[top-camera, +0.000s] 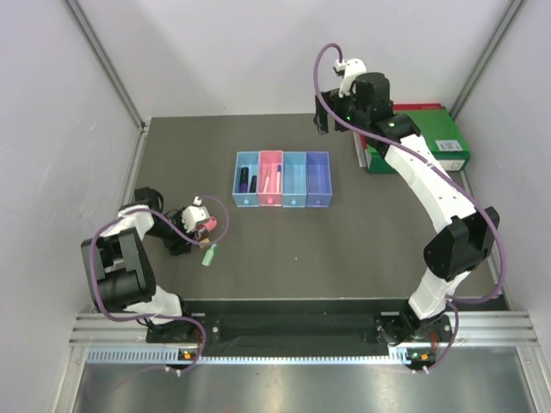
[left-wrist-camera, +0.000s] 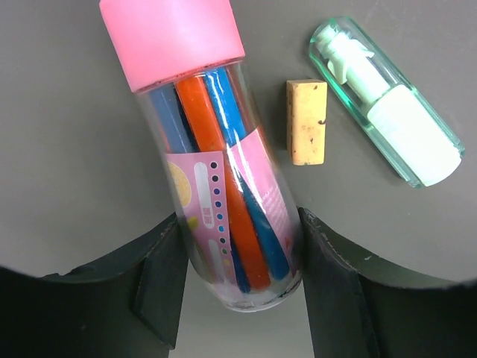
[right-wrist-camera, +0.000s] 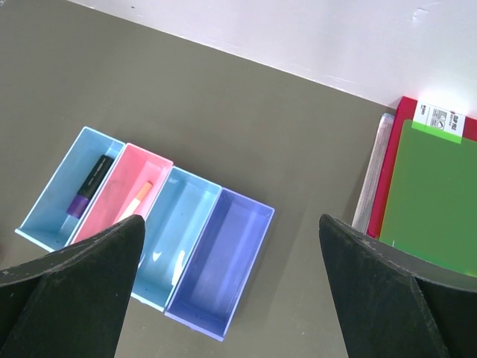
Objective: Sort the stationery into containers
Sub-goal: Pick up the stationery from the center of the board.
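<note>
Left gripper (left-wrist-camera: 238, 216) sits low over the dark table (left-wrist-camera: 59, 149), jaws partly open. Its black fingers (left-wrist-camera: 160, 291) flank the rounded bottom end of a clear pen tube (left-wrist-camera: 216, 149) and seem to press both sides, so it appears to hold it. The tube lies at the table's left, well apart from the row of containers (right-wrist-camera: 220, 268), with a cork block (left-wrist-camera: 307, 121) and a green highlighter (left-wrist-camera: 384, 101) just beside it. It is probably light and rigid but smooth and round, likely to slip or pivot, so a hold nearer mid-body looks safer. Right gripper (right-wrist-camera: 231, 222) hangs wide open and empty above the containers.
</note>
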`<act>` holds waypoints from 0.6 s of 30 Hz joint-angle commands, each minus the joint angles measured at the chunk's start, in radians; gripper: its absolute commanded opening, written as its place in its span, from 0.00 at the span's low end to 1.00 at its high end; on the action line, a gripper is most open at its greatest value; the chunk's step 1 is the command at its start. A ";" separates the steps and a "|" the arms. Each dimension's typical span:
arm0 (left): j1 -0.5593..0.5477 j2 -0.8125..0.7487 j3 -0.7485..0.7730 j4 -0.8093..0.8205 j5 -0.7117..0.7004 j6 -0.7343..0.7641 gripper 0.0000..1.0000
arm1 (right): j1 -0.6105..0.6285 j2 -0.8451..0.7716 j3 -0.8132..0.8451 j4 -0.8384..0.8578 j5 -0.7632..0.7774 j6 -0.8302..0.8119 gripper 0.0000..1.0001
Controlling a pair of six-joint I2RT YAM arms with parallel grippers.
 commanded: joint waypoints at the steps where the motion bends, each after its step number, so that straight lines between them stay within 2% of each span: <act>1: 0.003 0.030 -0.024 0.079 -0.037 0.005 0.00 | 0.009 -0.034 -0.024 0.025 0.008 -0.007 1.00; 5: 0.003 -0.021 -0.020 0.100 -0.034 -0.041 0.00 | 0.009 -0.049 -0.055 0.005 -0.033 0.008 1.00; 12: 0.000 -0.217 0.055 0.128 0.043 -0.160 0.00 | 0.007 -0.100 -0.101 -0.009 -0.438 0.042 1.00; 18: 0.000 -0.421 0.125 0.113 0.159 -0.168 0.00 | 0.007 -0.120 -0.118 -0.001 -0.620 0.071 1.00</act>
